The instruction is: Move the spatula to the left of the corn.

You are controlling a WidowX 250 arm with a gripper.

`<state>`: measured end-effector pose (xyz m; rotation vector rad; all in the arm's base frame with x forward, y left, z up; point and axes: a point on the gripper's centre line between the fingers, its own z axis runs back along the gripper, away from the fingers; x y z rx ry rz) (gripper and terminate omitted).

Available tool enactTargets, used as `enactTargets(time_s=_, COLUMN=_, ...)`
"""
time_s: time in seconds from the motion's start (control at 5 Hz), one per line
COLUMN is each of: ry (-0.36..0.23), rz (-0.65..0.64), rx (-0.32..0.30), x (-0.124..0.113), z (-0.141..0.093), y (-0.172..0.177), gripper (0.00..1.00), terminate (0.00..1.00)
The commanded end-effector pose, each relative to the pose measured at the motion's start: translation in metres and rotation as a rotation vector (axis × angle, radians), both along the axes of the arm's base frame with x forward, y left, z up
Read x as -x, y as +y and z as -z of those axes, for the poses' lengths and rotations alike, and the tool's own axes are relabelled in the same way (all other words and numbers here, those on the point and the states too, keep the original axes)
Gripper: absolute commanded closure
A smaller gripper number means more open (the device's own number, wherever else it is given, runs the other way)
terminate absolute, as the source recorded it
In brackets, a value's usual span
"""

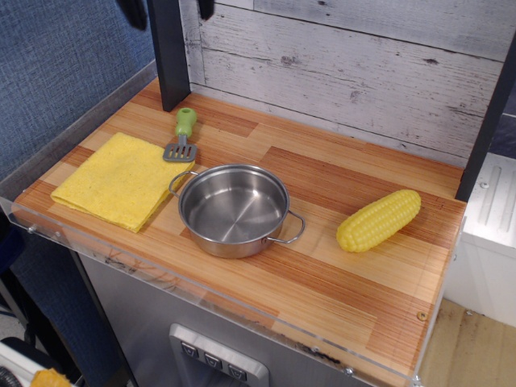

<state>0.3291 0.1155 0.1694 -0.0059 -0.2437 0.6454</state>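
Observation:
The spatula [182, 134] lies on the wooden counter at the back left, green handle pointing away, grey slotted blade touching the edge of the yellow cloth. The yellow corn [379, 219] lies at the right, tilted, far from the spatula. Only the two dark fingertips of my gripper [169, 10] show at the top left edge of the frame. They are high above the counter, spread apart on either side of the black post, above and behind the spatula. The gripper is open and empty.
A steel pot [234, 208] with two handles stands mid-counter between spatula and corn. A folded yellow cloth [117, 177] lies at the left. A black post [169, 56] stands at the back left, another at the right [488, 121]. A whitewashed plank wall [347, 72] backs the counter.

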Motion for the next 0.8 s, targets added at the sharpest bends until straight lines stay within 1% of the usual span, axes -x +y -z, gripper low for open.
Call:
enactTargets(time_s=0.0, ry=-0.040, rz=-0.045, rx=-0.025, x=-0.012, z=0.013, y=0.020, gripper=0.00, terminate=0.00)
enactTargets(time_s=0.4, ry=-0.028, rz=-0.077, rx=-0.018, x=-0.031, z=0.048, y=0.030, gripper=0.00, terminate=0.00)
enactTargets(time_s=0.6, ry=-0.014, rz=-0.085, rx=-0.031, x=-0.036, z=0.062, y=0.033, gripper=0.00, terminate=0.00)
